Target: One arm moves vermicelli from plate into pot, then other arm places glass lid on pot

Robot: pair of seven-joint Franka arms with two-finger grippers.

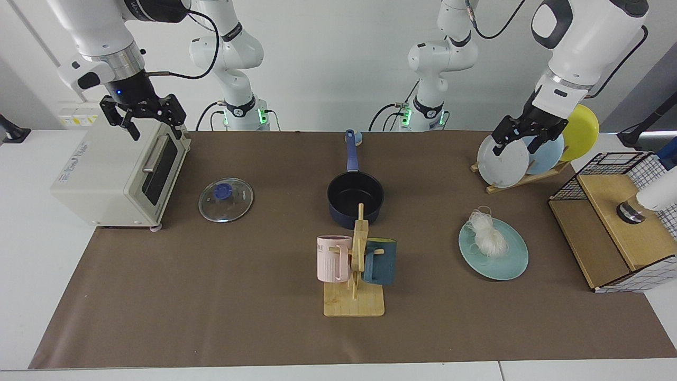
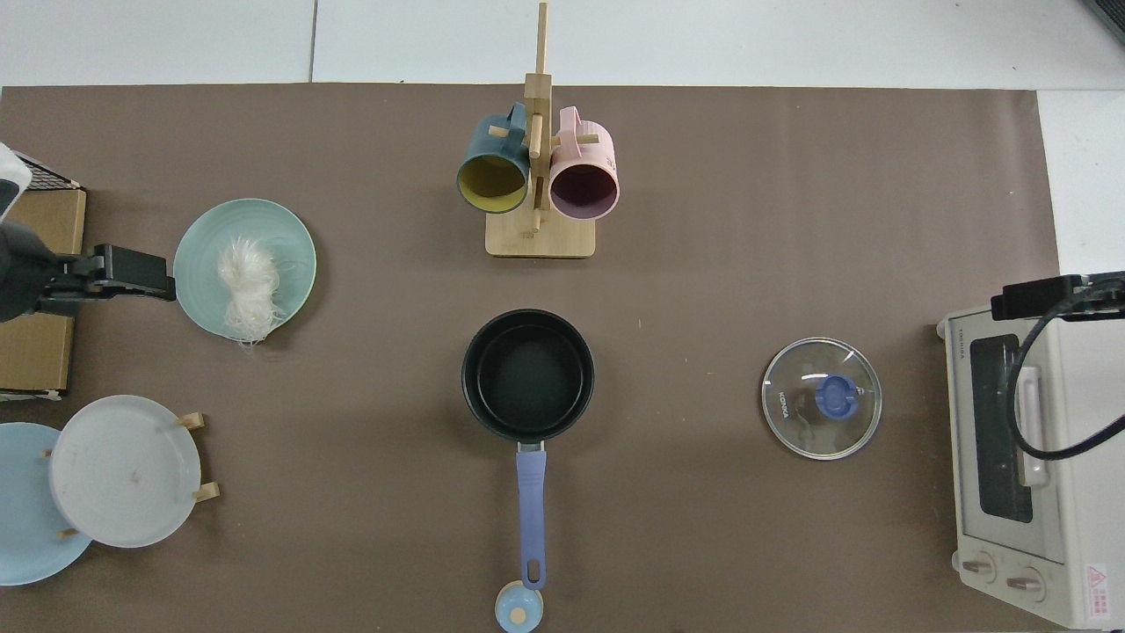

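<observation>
My empty, open left gripper (image 1: 521, 142) hangs above the white tangle of thin vermicelli (image 1: 489, 237): light, springy, loose, best pinched mid-bundle. My right gripper (image 1: 143, 120) waits open, empty.

Toaster oven (image 1: 119, 174), mug rack (image 1: 355, 275), dish rack (image 1: 521, 177)

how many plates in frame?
4. Teal-green plate flat on the mat, holding the vermicelli. Grey plate, light blue plate and yellow plate stand in the wooden rack. More could hide behind them.
</observation>
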